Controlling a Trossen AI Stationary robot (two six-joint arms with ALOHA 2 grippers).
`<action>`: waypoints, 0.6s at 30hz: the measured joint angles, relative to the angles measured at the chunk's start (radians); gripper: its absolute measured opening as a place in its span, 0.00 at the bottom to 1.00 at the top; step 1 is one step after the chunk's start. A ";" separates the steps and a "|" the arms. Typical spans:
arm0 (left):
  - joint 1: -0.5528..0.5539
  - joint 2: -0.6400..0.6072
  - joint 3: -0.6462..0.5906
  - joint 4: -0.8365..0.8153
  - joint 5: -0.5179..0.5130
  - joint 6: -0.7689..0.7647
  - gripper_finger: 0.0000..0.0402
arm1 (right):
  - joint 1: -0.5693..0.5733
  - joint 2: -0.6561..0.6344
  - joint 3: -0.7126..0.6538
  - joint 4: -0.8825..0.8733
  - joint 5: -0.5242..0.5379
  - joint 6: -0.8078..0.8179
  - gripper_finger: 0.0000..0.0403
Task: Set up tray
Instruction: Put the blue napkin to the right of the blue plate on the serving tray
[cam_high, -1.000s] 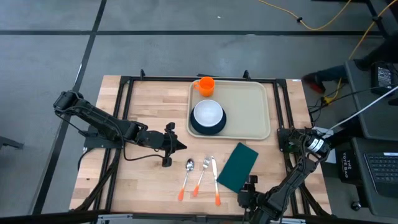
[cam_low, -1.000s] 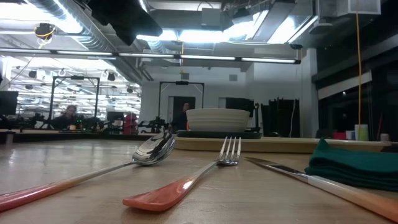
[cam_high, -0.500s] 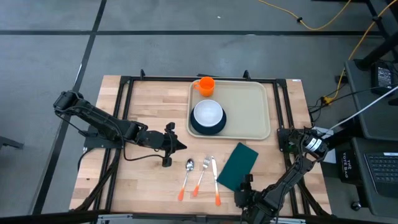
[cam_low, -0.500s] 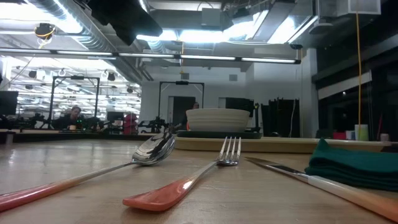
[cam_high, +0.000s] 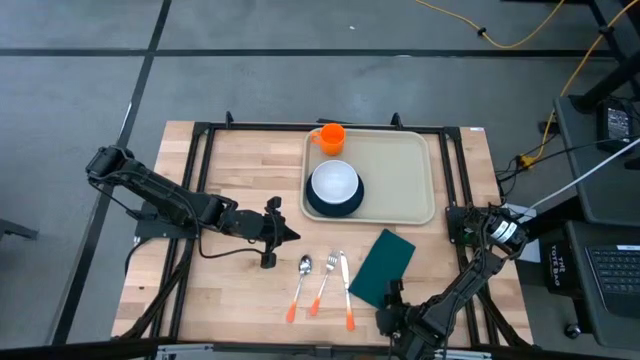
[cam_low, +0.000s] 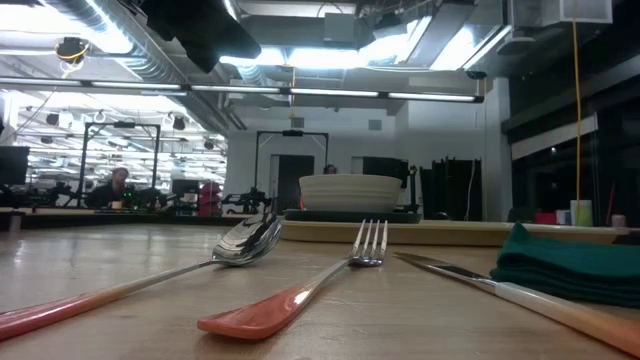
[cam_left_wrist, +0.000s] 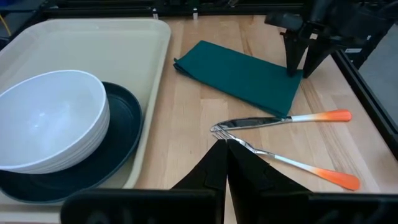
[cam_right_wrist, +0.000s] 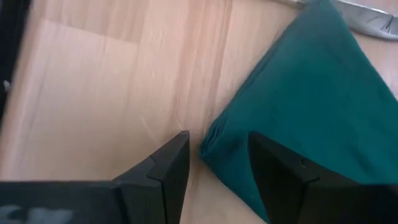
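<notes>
A: State the right gripper (cam_right_wrist: 214, 163) condition.

B: Part open, 1 finger either side of the near corner of the green napkin (cam_right_wrist: 298, 99); nothing is pinched yet.

A: Risk?

B: Closing on a single layer could unfold the napkin or drag it across the desk (cam_high: 240, 170).

A: Left gripper (cam_high: 290, 236)?

B: Pressed together, empty, raised above the table.

A: Tray (cam_high: 395, 175)?

B: Far side of the desk, carrying plate, bowl and cup.

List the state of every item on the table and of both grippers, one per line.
tray: holds plate, cup
plate: on tray, under bowl
bowl: upright, empty
cup: upright
napkin: folded, off tray
spoon, fork, knife: on table
left gripper: shut
right gripper: open at napkin corner
</notes>
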 joint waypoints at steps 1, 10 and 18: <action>0.000 0.000 0.000 0.000 0.000 0.000 0.01 | 0.000 0.000 0.000 -0.009 0.000 -0.003 0.42; 0.000 0.000 0.000 0.000 0.001 0.000 0.02 | 0.000 -0.006 -0.054 0.021 0.012 0.038 0.42; 0.000 0.000 0.000 0.000 0.001 0.000 0.01 | 0.001 -0.002 -0.059 0.036 0.045 -0.001 0.42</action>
